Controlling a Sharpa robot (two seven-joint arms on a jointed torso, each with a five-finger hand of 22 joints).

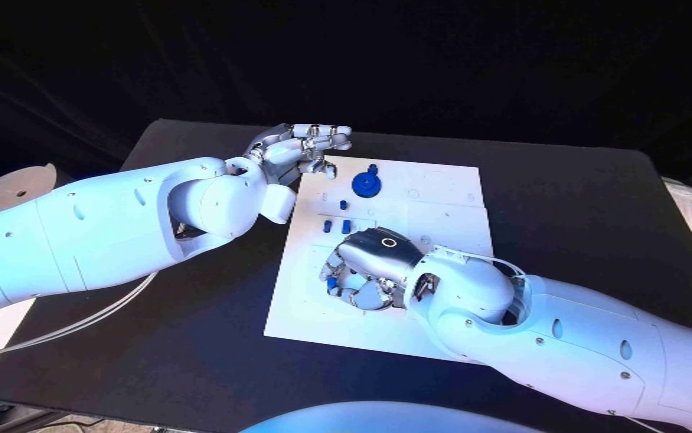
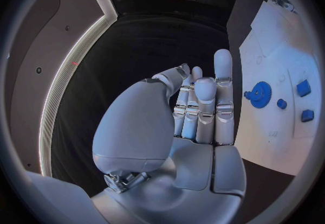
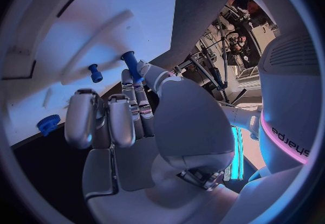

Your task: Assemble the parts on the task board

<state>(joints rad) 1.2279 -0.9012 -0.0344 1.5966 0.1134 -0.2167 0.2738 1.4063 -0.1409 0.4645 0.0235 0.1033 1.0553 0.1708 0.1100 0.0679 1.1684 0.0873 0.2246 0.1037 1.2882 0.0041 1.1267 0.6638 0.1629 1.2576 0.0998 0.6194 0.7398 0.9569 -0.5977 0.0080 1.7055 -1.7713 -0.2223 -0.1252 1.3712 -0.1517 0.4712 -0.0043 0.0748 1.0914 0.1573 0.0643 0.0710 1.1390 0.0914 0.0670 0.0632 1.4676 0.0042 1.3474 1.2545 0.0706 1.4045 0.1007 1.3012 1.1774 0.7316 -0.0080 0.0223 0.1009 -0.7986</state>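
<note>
The right hand (image 1: 369,265) is hovering low over the lower left of the task board (image 1: 433,193) in the head view, fingers curled down toward the plate. In the right wrist view a blue peg (image 3: 130,65) is sticking out just past its fingertips (image 3: 127,78), long axis pointing away from the palm; it looks pinched there, though I cannot tell for sure that the grip is closed on it. A second small blue peg (image 3: 95,72) is sitting just beside it, and a blue gear (image 3: 48,124) is lying further off.

The left hand (image 1: 296,148) is hanging at the board's upper left corner, fingers close together and pointing right, holding nothing. The blue gear (image 1: 368,184) is lying just to its right on the plate, nearer this hand than the other, with small blue parts (image 1: 338,224) between the two hands.
</note>
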